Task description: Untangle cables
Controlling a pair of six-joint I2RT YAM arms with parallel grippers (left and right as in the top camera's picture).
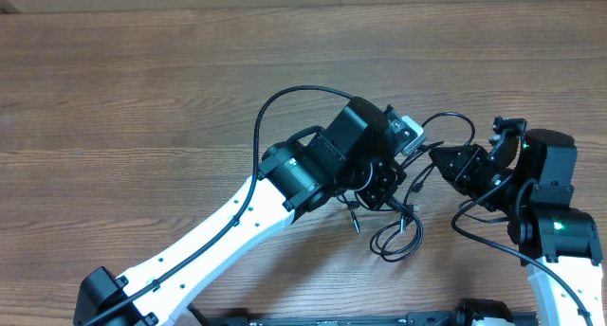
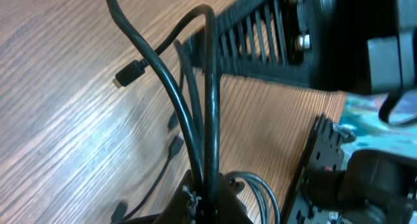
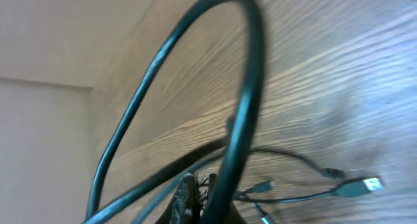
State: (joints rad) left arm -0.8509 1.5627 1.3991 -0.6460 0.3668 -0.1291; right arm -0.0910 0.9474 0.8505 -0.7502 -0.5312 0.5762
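- Table (image 1: 142,99): wood-grain, carries everything below.
- Left arm (image 1: 228,222): white, wrist over the tangle.
- Right arm (image 1: 555,222): white, close beside it.
- Cables (image 1: 398,236): thin black loops right of centre, between the wrists, partly lifted, partly on the wood.
- Left gripper (image 2: 207,196): clenched on a bunch of strands.
- Right gripper (image 3: 195,196): clamped on one wide loop.
- Plug ends (image 2: 130,72): hanging free.
- Handling, my judgement: part the wrists slowly. Watch that the loop does not cinch, and let the plugs slip through.
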